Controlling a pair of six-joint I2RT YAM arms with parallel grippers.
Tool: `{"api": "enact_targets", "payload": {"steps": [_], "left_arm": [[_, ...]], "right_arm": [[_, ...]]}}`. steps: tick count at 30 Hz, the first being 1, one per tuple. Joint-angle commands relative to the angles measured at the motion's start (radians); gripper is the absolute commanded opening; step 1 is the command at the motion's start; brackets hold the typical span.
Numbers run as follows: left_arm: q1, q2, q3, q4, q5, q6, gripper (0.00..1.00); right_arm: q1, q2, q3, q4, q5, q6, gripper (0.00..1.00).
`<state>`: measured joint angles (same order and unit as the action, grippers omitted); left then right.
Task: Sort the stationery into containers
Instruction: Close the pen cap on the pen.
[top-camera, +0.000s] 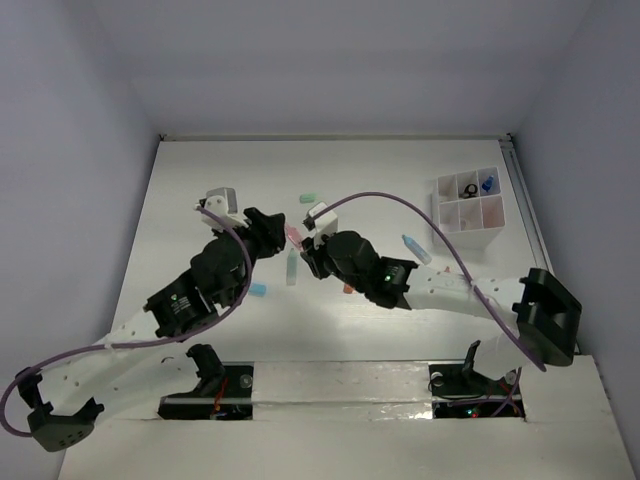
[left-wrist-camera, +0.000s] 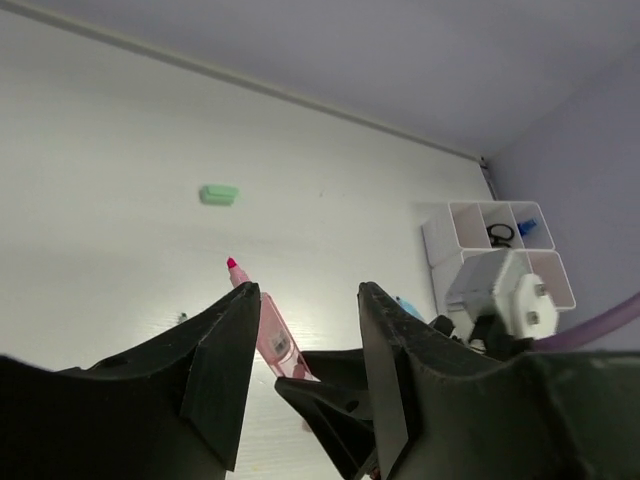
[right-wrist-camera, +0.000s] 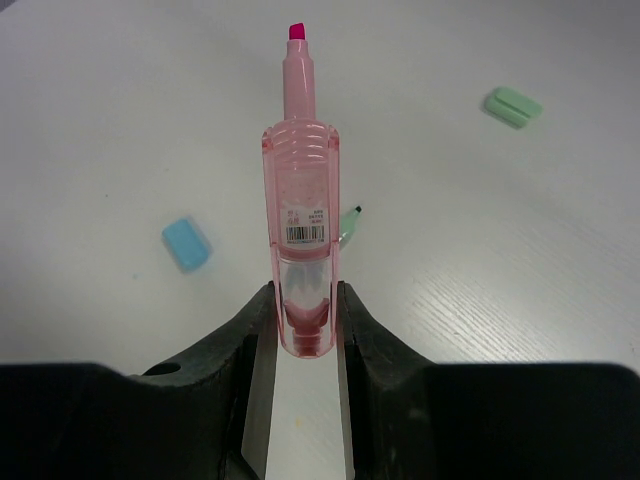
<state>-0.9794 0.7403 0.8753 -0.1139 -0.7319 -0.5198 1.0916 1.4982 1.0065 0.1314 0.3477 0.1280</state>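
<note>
Left of your one tray (top-camera: 468, 229) you had three pens: pink pen (right-wrist-camera: 300, 200), mint pen (top-camera: 292, 266), blue pen (top-camera: 417, 249). Two erasers: green eraser (top-camera: 308, 197), blue eraser (top-camera: 258, 290).

The light is bright and even, coming from above. In the top view the white table (top-camera: 200, 180) is almost washed out, and the arms (top-camera: 195, 290) throw only soft, pale shadows on it. The walls (top-camera: 70, 150) take a cold violet tint. In the left wrist view the left pincer (left-wrist-camera: 310, 292) is a dark mass, slightly blurred. In the right wrist view the pink highlighter (right-wrist-camera: 301, 190) is sharp, its label readable. The right pincer (right-wrist-camera: 305, 300) below it is black, with little detail.
</note>
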Motion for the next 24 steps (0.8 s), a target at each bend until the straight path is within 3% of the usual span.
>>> {"api": "enact_targets", "payload": {"steps": [1,4,5,9,19,24], "left_arm": [[0.033,0.034,-0.038,0.108,0.112,-0.097,0.41],[0.134,0.073,-0.067,0.172,0.227,-0.134,0.51],[0.175,0.079,-0.097,0.190,0.326,-0.146,0.54],[0.341,0.110,-0.173,0.321,0.555,-0.189,0.53],[0.341,0.171,-0.199,0.413,0.611,-0.190,0.51],[0.341,0.194,-0.200,0.411,0.614,-0.177,0.46]], "right_arm": [[-0.002,-0.075,-0.020,0.053,0.037,0.024,0.00],[-0.002,-0.099,-0.045,0.063,0.042,0.027,0.00],[-0.002,-0.102,-0.051,0.071,0.042,0.025,0.00],[-0.002,-0.115,-0.060,0.088,0.039,0.025,0.00],[-0.002,-0.108,-0.052,0.093,0.042,0.018,0.00],[-0.012,-0.112,-0.062,0.109,0.046,0.025,0.00]]}}
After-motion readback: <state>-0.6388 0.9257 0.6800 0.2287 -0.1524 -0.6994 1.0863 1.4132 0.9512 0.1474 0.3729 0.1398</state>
